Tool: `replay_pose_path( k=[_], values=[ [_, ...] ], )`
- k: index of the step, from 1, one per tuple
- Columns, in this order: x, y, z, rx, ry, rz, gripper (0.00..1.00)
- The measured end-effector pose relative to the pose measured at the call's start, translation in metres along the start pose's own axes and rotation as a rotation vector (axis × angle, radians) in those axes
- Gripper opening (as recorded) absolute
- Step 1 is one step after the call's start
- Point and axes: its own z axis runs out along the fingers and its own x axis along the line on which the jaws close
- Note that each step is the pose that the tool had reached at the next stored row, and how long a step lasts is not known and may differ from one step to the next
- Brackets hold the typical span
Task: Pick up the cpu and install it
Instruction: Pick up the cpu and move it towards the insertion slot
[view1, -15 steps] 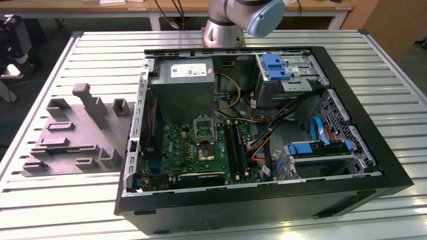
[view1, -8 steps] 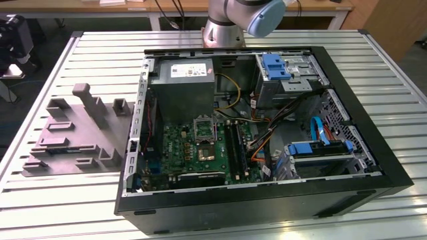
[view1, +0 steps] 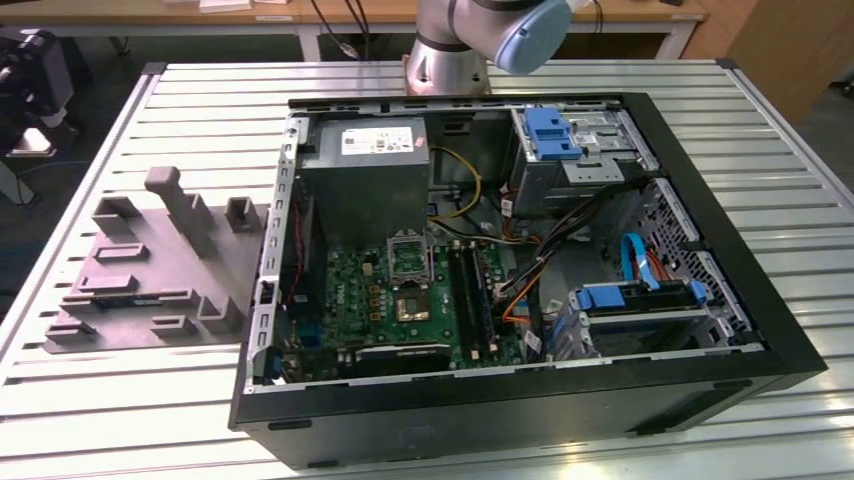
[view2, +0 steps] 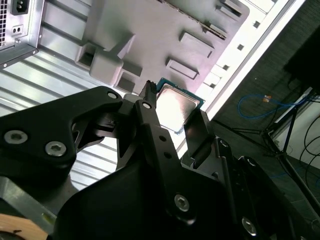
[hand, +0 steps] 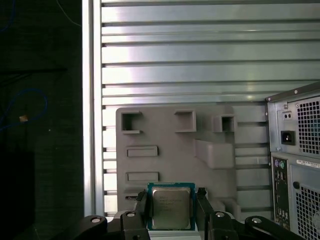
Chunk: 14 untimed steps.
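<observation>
A square cpu (hand: 171, 207), its silver-grey lid rimmed in green, sits clamped in the black gripper (hand: 171, 199), a finger on each opposite edge, over the grey moulded tray (hand: 165, 125) beside the open computer case (hand: 295, 150).

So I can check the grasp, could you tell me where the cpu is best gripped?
Pinch the cpu by two opposite thin edges, coming square onto its flat metal top; it is a thin square plate, and the fingers clamp it so.
</observation>
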Motion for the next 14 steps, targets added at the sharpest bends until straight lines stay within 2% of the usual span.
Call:
replay_pose_path(
  k=[14],
  values=[
    [-0.0086,0.0004,0.0001,0.0,0.0001,0.0,0.47]
  ],
)
